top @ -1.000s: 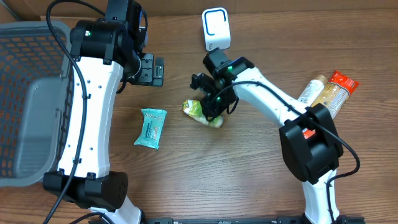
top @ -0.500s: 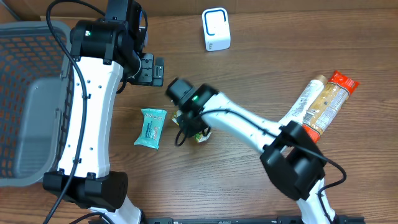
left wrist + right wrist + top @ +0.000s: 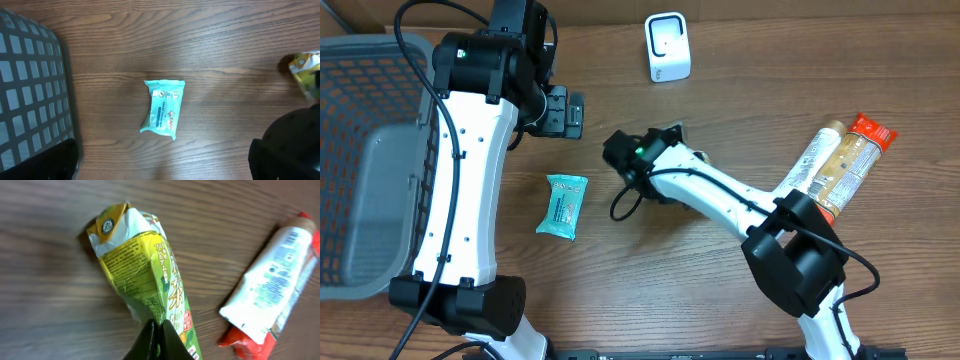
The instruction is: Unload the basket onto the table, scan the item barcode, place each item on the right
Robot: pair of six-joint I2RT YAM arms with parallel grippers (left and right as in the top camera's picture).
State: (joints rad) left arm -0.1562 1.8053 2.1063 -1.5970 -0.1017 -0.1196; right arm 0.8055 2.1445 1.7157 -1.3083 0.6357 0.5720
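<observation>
Overhead, the right arm (image 3: 720, 195) hid the tea packet (image 3: 145, 270) near the tabletop's (image 3: 650, 290) middle, pinched by the right gripper (image 3: 156, 330). Only its large 茶 read clearly; the left gripper (image 3: 565, 112) stood spread

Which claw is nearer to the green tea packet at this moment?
Right. The right claw is shut on one end of the green tea packet. The left claw is open over the table, apart from it, closer to the teal packet.
</observation>
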